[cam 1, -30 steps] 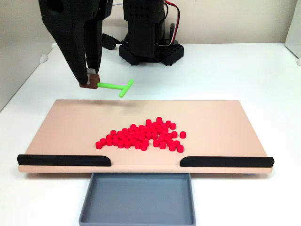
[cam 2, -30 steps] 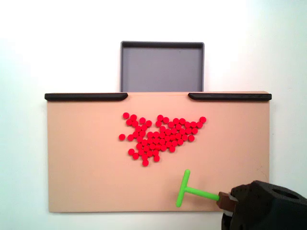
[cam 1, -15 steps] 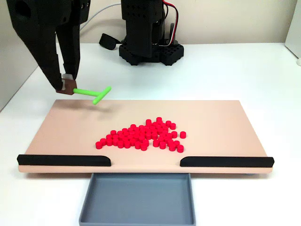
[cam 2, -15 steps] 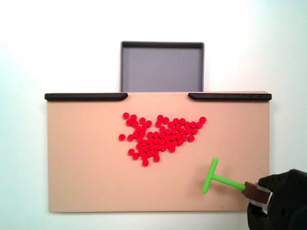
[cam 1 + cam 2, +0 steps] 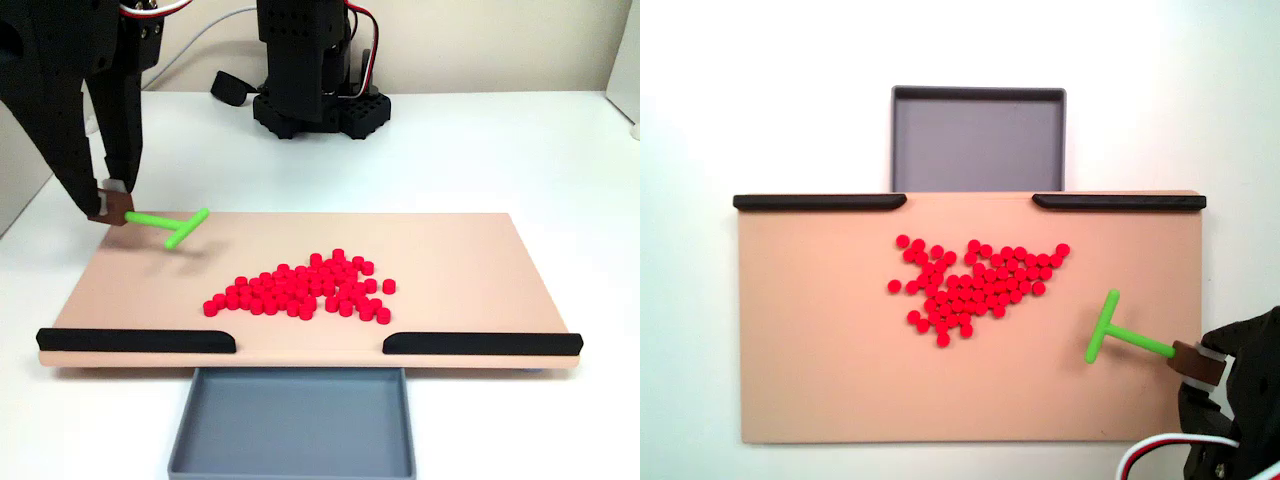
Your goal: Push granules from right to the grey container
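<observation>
A loose pile of red granules (image 5: 300,287) (image 5: 975,287) lies mid-board on the beige board (image 5: 460,260) (image 5: 810,340). The grey container (image 5: 292,425) (image 5: 978,140) sits empty against the gap between the two black strips. My gripper (image 5: 110,203) (image 5: 1200,362) is shut on the brown end block of a green T-shaped pusher stick (image 5: 168,222) (image 5: 1123,334). In a fixed view the stick's crossbar (image 5: 187,228) hovers over the board's back left part, just behind and left of the pile's left end. In the top-down fixed view the crossbar (image 5: 1102,326) is right of the pile and apart from it.
Black strips (image 5: 137,341) (image 5: 482,344) edge the board's side toward the container, leaving a gap at the tray. The arm's black base (image 5: 318,95) stands behind the board. White table surrounds everything.
The gripper with the green stick has moved outward to the board's side edge and toward the container side, coming level with the pile. The granules have not moved.
</observation>
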You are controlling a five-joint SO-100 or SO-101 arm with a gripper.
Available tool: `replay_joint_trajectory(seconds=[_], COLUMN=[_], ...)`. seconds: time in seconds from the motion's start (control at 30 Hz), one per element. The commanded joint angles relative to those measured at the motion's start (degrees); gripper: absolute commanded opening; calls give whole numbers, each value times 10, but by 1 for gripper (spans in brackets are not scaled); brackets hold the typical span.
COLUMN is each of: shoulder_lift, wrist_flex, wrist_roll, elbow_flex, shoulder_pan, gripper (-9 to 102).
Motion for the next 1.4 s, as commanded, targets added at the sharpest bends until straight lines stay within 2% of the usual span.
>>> replay_joint_trajectory(seconds=[0.0, 0.5, 1.37], shoulder_lift=[-5, -69, -124], wrist_flex=[-3, -3, -3], wrist_roll=[-264, -304, -302], elbow_flex=[-35, -91, -139], shoulder_pan=[4, -14, -40], gripper=[0, 0, 0])
